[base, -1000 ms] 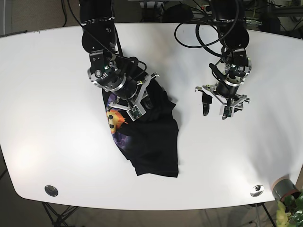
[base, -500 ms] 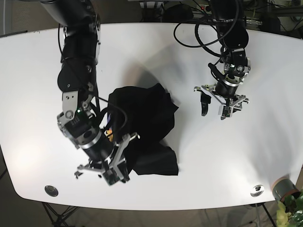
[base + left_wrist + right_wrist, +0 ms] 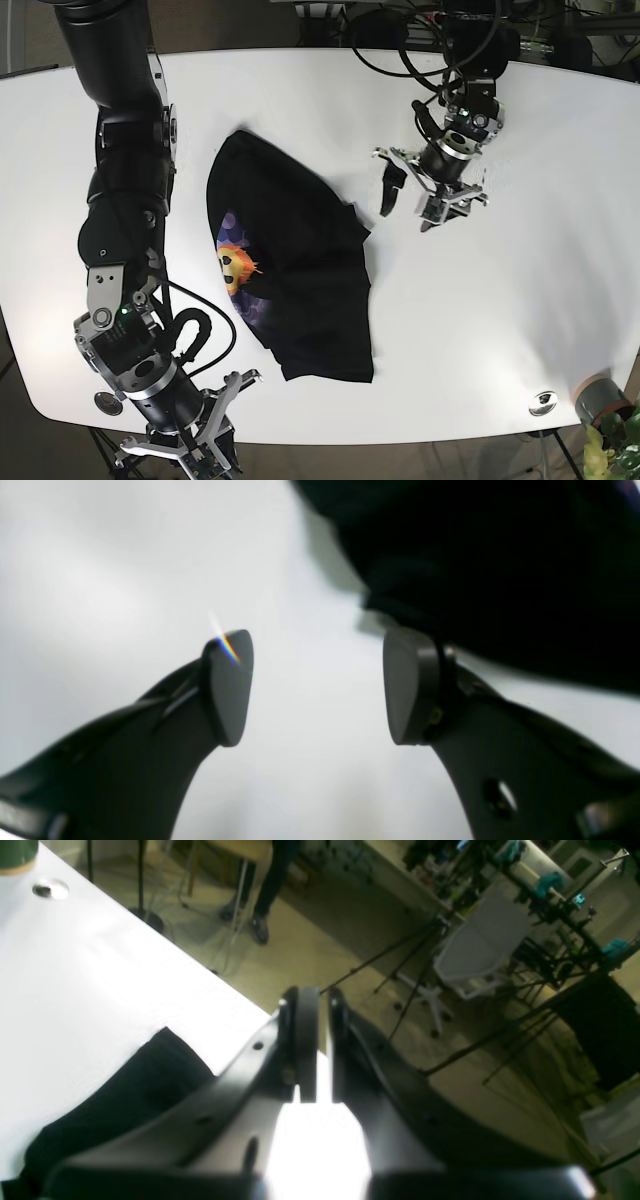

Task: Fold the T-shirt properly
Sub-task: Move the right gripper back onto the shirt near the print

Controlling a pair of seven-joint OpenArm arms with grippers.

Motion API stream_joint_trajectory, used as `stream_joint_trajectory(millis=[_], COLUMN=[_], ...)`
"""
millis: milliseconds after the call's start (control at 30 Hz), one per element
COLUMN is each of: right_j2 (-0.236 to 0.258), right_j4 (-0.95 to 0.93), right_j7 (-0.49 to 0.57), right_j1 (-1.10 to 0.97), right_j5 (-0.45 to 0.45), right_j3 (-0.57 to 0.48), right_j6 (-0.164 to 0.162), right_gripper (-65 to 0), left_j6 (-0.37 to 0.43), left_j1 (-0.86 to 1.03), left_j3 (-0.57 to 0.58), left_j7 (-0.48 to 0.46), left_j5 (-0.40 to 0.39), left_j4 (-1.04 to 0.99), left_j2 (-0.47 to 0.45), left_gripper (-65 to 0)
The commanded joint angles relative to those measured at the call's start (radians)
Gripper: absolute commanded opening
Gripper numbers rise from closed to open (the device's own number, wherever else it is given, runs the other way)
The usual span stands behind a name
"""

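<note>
The black T-shirt (image 3: 300, 270) lies rumpled on the white table (image 3: 520, 300), with an orange and purple print (image 3: 238, 268) facing up on its left side. My left gripper (image 3: 405, 212) hovers open just right of the shirt's upper right edge. In the left wrist view its fingers (image 3: 227, 685) stand wide apart with nothing between them, and the dark shirt (image 3: 500, 555) fills the top right. My right gripper (image 3: 180, 455) hovers high near the table's front edge, left of the shirt's hem. It (image 3: 320, 1040) is shut and holds nothing, with black cloth (image 3: 125, 1090) lower left.
Two metal discs (image 3: 108, 403) (image 3: 543, 402) are set into the table near the front edge. A grey cup (image 3: 600, 398) and a plant stand off the front right corner. Beyond the edge are floor, tripods and a chair (image 3: 480, 950).
The right-wrist arm swept from over the shirt up toward the front edge and let it go. The shirt now lies more spread. The left-wrist arm moved up and left toward the shirt.
</note>
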Motion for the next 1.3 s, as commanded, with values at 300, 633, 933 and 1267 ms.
stream_joint_trajectory(millis=[300,633,933,1267], right_j2=[-0.092,-0.233,-0.241,-0.229], right_j4=[0.084,0.055,-0.131,-0.258], right_j7=[-0.014,-0.012,0.066,0.172], right_j1=[-0.312,-0.569,-0.596,-0.581], right_j5=[0.004,0.058,0.056,0.059], right_j3=[0.039,0.093,0.094,0.096], right_j6=[-0.004,-0.008,-0.031,-0.123], right_gripper=[-10.9,-19.0,-19.0,-19.0], left_j6=[0.008,0.008,0.008,0.008], left_j1=[-0.018,-0.034,-0.035,-0.037], left_j3=[-0.069,-0.112,-0.112,-0.112], left_j7=[-0.026,-0.024,-0.024,-0.024], left_j5=[-0.007,-0.009,-0.010,-0.010], left_j4=[0.012,-0.037,-0.043,-0.045], left_j2=[-0.032,-0.034,-0.034,-0.034], left_gripper=[-27.6,-27.6,-27.6,-27.6])
